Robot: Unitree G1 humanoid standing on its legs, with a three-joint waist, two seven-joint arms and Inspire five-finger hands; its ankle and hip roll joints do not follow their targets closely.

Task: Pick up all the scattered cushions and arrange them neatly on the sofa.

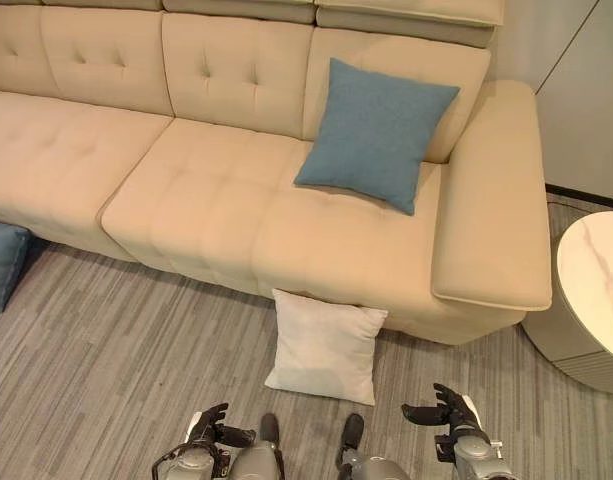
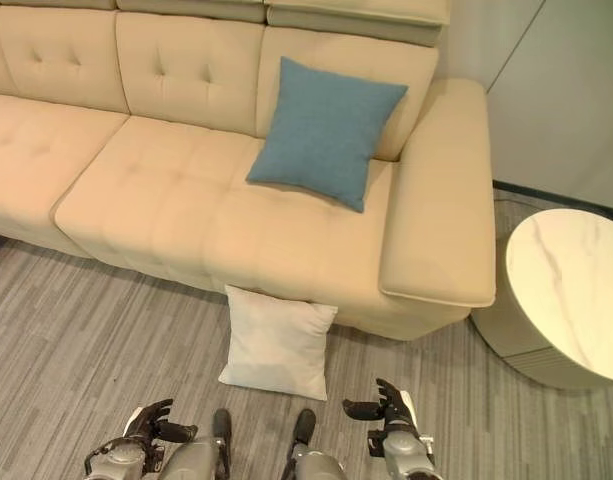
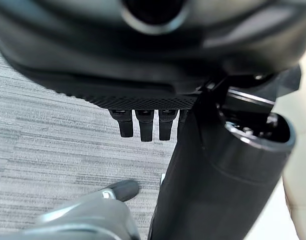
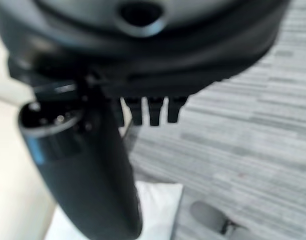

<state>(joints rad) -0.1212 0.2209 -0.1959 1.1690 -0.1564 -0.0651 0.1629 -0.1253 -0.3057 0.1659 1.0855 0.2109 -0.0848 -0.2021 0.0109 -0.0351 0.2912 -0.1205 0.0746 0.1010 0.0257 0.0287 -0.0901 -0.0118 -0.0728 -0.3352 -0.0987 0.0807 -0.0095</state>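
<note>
Head views, looking down at a beige tufted sofa (image 1: pixel 216 200) on a grey striped floor (image 1: pixel 106 370). A blue cushion (image 1: pixel 376 132) stands tilted on the seat at the sofa's right end, its upper edge leaning against the backrest, just beside the wide right armrest (image 1: pixel 496 200). A white cushion (image 1: pixel 326 345) lies on the floor, its far edge touching the front of the sofa base below the blue one. A second blue cushion (image 1: pixel 4 262) shows partly at the left edge of the left eye view, on the floor against the sofa's front. A round side table (image 2: pixel 571 295) with a pale marbled top stands on the floor to the right of the armrest, near it but apart.

The left hand (image 1: pixel 208 428) and the right hand (image 1: pixel 448 412) hang low at the near edge, on either side of the white cushion and clear of it. Both hold nothing; the fingers are loosely extended and the thumbs stand out to the side.

Left wrist view: the fingers (image 3: pixel 145 125) point down at bare floor. Right wrist view: the fingers (image 4: pixel 155 111) hang over the floor, with the white cushion (image 4: pixel 157 210) beyond them and the sofa at the side.
</note>
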